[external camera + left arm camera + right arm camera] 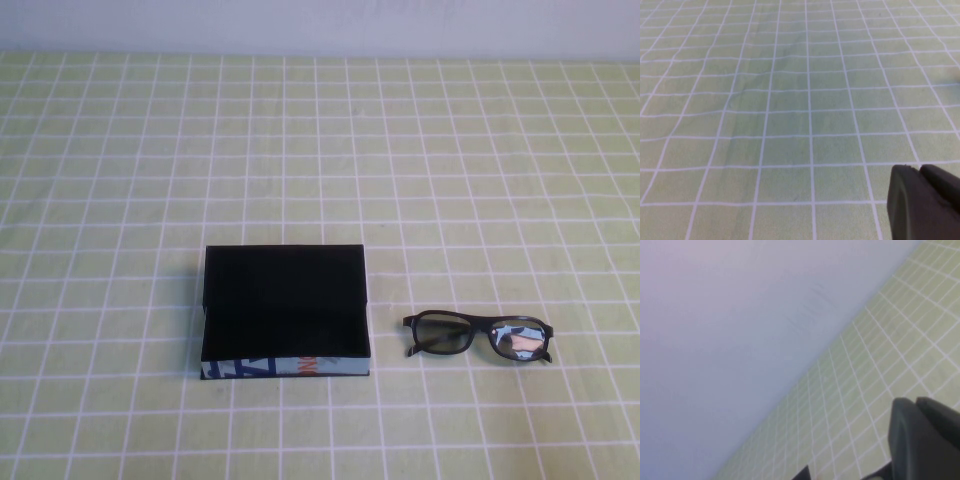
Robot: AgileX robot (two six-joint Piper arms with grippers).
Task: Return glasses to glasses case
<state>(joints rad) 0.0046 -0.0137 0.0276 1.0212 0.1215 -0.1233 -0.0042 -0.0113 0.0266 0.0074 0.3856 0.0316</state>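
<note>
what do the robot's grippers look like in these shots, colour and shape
Little shows. The left gripper appears only in the left wrist view as a matte black, rounded, blocky part with a seam down it. The right gripper looks the same in the right wrist view: dark, smooth, rounded edges. No cables or markings are visible, and neither arm appears in the high view.

Left wrist view. A green tablecloth ruled with thin white lines into a grid of squares fills nearly the whole field. The cloth lies slightly uneven, with faint shallow creases running along its length left of centre, so that some grid lines bend gently. A dark, blurred part of the left gripper intrudes at one corner, showing a rounded black edge with a narrow seam; it hangs above the cloth.
</note>
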